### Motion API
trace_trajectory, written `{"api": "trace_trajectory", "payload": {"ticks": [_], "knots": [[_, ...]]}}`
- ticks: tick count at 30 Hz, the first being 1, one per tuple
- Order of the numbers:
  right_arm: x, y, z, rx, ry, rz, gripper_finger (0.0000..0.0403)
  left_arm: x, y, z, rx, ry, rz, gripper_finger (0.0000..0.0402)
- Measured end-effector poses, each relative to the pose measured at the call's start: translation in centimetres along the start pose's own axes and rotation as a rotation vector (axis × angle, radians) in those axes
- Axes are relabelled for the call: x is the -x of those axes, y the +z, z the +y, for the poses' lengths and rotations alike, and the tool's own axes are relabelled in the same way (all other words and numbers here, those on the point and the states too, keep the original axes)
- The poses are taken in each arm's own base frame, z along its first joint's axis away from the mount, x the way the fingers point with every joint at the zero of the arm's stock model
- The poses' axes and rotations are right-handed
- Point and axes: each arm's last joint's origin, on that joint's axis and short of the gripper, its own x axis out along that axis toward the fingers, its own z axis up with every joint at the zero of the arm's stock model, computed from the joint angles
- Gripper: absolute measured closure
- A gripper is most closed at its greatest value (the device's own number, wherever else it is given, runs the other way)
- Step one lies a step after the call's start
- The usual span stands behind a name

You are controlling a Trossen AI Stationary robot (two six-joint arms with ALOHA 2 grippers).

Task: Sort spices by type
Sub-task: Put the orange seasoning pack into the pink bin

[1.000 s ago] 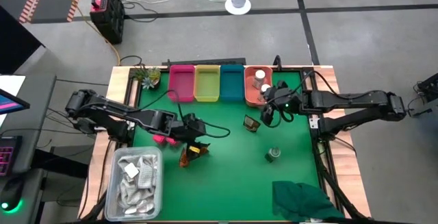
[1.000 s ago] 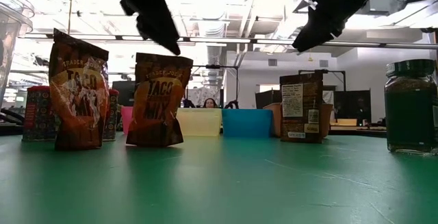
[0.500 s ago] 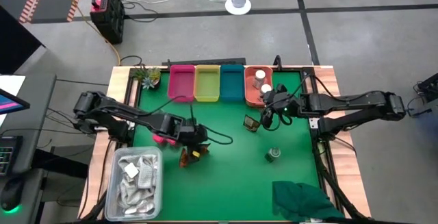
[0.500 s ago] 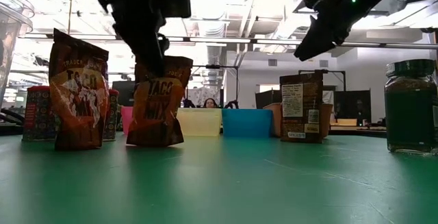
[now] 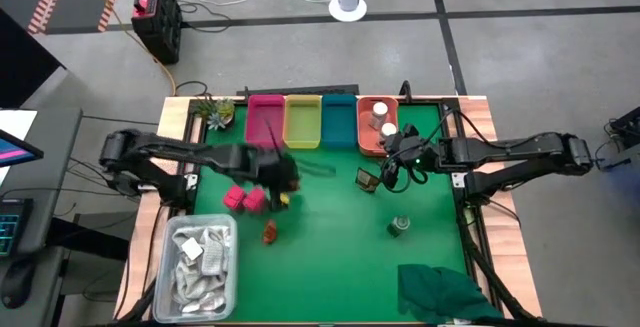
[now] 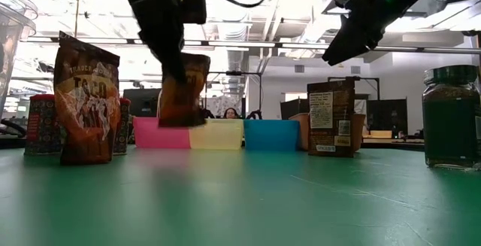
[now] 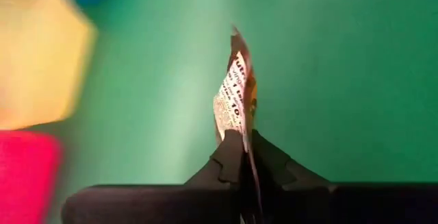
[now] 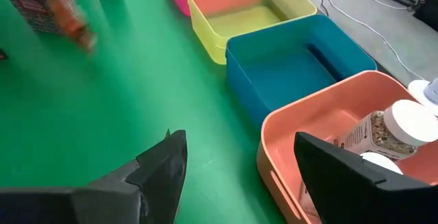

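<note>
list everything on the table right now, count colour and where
bins: 4, pink, yellow, blue, orange, in a row at the table's far edge
white-capped jars: 2, inside the orange bin
taco sachets: 2, orange-brown; one stands on the mat by the tub, one is lifted in the left end effector
pink cube packets: 2, side by side left of centre
dark packet: 1, brown, upright under the right arm
green jars: 2, one right of centre, one at the left under the left arm
clear tub: 1, near left corner, holding white packets
dark green cloth: 1, near right corner
small plant: 1, far left corner
left end effector: shut on the sachet, above the mat
right end effector: open, near the orange bin
</note>
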Motion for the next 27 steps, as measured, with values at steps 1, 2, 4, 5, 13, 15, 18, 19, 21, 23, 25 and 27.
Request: {"api": "trace_trajectory", "payload": {"ticks": [1,2,4,5,13,15,18,19,21,23,25,27], "knots": [[0.0,0.0,0.0,0.001,0.002,-0.001,0.0108,0.6,0.2,1.0,0.027,0.015,-0.022,0.0398],[0.0,0.0,0.1,0.003,0.005,-0.001,0.0108,1.2,0.3,1.9,0.055,0.030,-0.044,0.0398],[0.1,0.0,0.3,0.008,0.011,-0.001,0.0108,2.3,0.3,3.7,0.095,0.066,-0.079,0.0399],[0.2,-0.1,0.4,0.011,0.016,-0.002,0.0108,2.7,0.3,4.5,0.111,0.091,-0.094,0.0399],[0.4,-0.1,0.8,0.025,0.035,-0.005,0.0108,4.3,-0.5,11.1,0.271,0.335,-0.112,0.0400],[0.4,-0.2,1.0,0.031,0.043,-0.006,0.0108,4.3,-0.8,12.5,0.305,0.366,-0.104,0.0400],[0.5,-0.2,1.2,0.042,0.050,-0.010,0.0108,4.6,-1.3,14.4,0.354,0.409,-0.092,0.0400],[0.5,-0.2,1.3,0.044,0.053,-0.012,0.0108,4.7,-1.5,14.9,0.371,0.417,-0.091,0.0401],[0.6,-0.1,1.4,0.051,0.058,-0.018,0.0108,4.8,-1.8,15.8,0.397,0.423,-0.088,0.0401],[0.6,0.0,1.5,0.055,0.064,-0.030,0.0108,4.9,-2.0,16.4,0.417,0.413,-0.092,0.0401],[0.7,0.1,1.6,0.057,0.070,-0.041,0.0108,4.7,-2.2,16.6,0.438,0.385,-0.091,0.0401],[0.7,0.1,1.6,0.060,0.072,-0.049,0.0108,4.2,-2.1,16.6,0.450,0.357,-0.080,0.0401]]}}
